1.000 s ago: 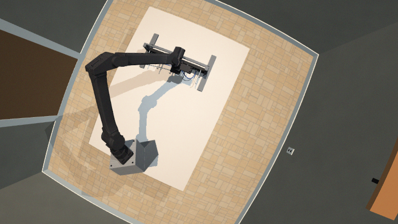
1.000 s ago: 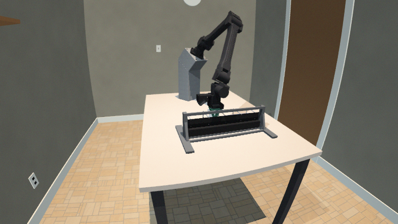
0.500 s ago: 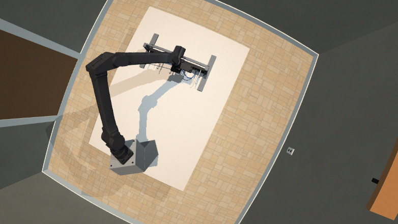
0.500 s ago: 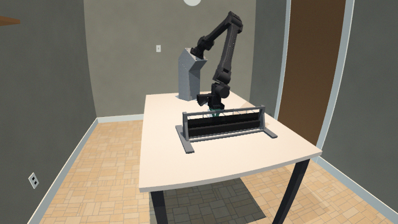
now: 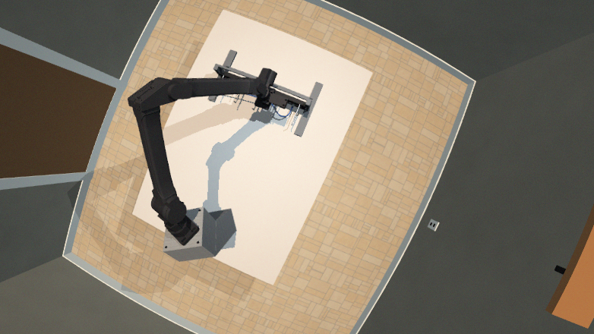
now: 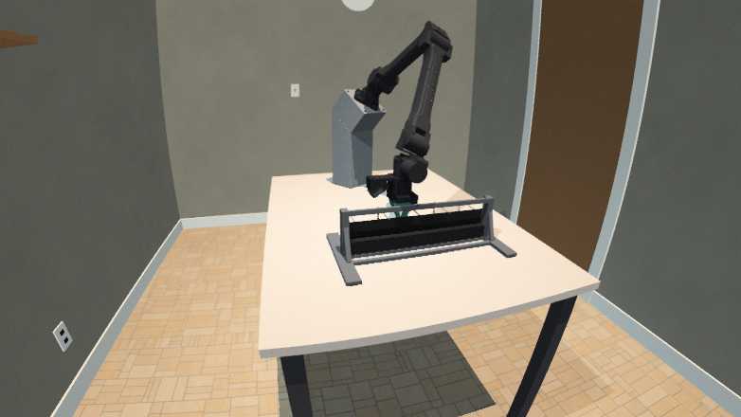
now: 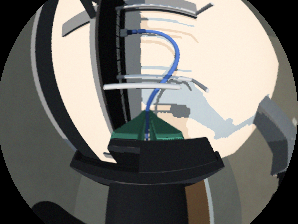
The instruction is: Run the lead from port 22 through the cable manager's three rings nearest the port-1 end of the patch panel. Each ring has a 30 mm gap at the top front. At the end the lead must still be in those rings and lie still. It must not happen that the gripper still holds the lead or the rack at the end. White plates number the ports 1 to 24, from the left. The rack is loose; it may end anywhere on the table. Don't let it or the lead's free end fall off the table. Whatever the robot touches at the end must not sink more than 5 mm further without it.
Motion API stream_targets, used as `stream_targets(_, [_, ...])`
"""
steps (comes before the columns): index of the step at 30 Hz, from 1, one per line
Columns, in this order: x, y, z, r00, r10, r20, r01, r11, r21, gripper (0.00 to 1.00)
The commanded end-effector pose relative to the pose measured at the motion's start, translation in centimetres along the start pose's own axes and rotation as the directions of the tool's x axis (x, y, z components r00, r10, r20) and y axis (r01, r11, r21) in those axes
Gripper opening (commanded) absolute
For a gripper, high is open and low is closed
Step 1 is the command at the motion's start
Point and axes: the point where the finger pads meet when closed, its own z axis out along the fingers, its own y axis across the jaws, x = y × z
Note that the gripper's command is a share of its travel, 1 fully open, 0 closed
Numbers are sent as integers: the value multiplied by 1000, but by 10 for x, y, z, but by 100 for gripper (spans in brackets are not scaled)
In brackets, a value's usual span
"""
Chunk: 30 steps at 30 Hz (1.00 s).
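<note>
Blue lead (image 7: 172, 63) arcing through upper centre of wrist view, from panel port down into gripper (image 7: 148, 133), clenched on it. Rack (image 5: 316, 92) upper centre of top view, on table (image 5: 332, 74). Best carried slowly toward the port-1 end, kept slack, above ring gaps, without dragging the loose rack.

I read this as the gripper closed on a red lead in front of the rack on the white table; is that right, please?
Not quite: the lead is blue, not red, as the wrist view shows. The rest stands: the gripper is closed on it in front of the rack on the white table.
</note>
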Motion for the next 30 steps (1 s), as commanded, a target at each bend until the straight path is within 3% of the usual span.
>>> stream_targets(1, [-12, 7, 2, 1000, 1, 16, -1, 1000, -9, 0])
stream_targets(2, [-12, 7, 2, 1000, 1, 16, -1, 1000, -9, 32])
stream_targets(30, [-12, 7, 2, 1000, 1, 16, -1, 1000, -9, 32])
